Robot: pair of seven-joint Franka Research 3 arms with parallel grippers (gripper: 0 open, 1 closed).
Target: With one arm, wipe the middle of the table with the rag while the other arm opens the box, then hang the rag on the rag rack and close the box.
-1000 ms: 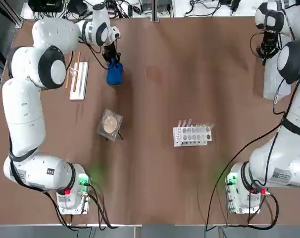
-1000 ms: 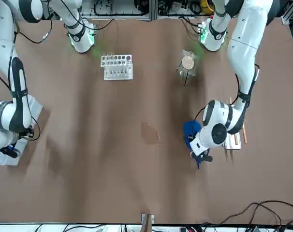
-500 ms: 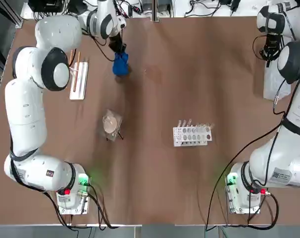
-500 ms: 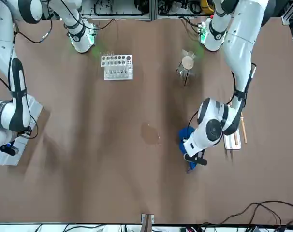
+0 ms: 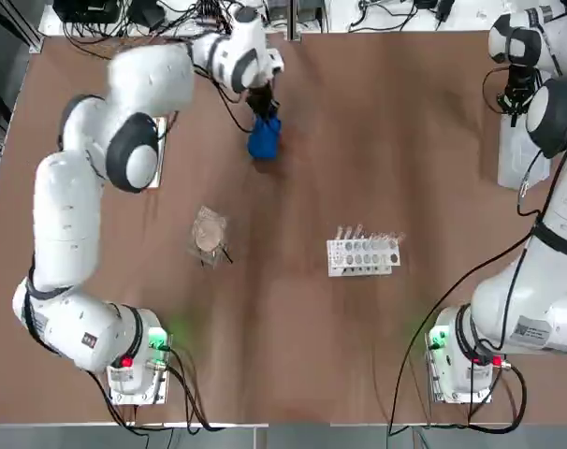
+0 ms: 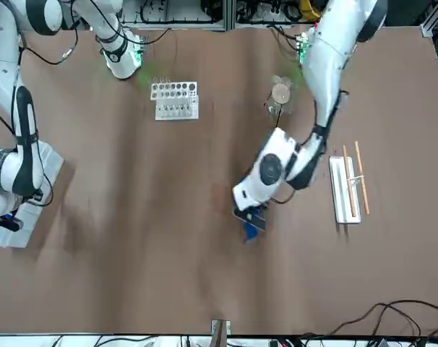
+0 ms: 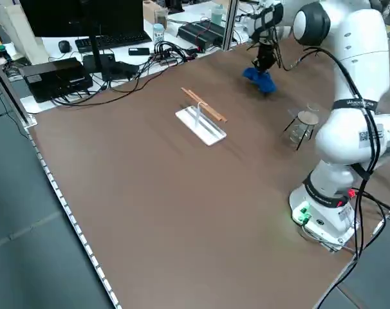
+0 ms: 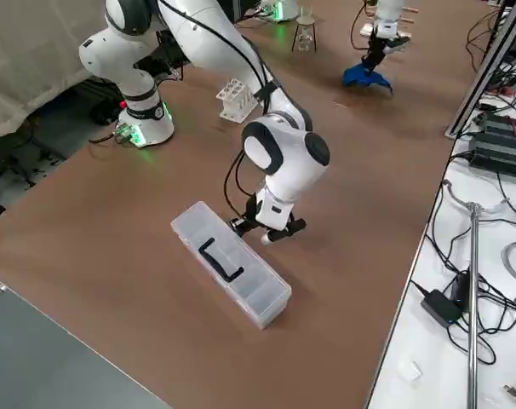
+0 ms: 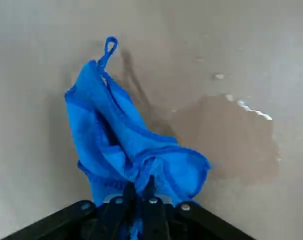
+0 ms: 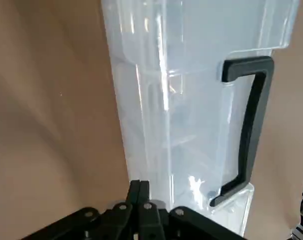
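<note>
From the top, the left gripper (image 5: 262, 103) is pinching the rag (image 5: 264, 137) tight & hanging it by the table (image 5: 377, 150) middle to wipe, from the right side the right gripper (image 8: 271, 232) is sitting w/ fingers together by the shut box (image 8: 231, 263), prob to open it

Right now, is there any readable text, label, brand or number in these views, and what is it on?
No text can be read in any view.
Left arm: a small dark label on the white link, too small to read.
Left arm base: a small dark mark, too small to read.
Right arm: a small label on the lower link, too blurred to read.
The box, rag and rag rack: no markings visible.
</note>
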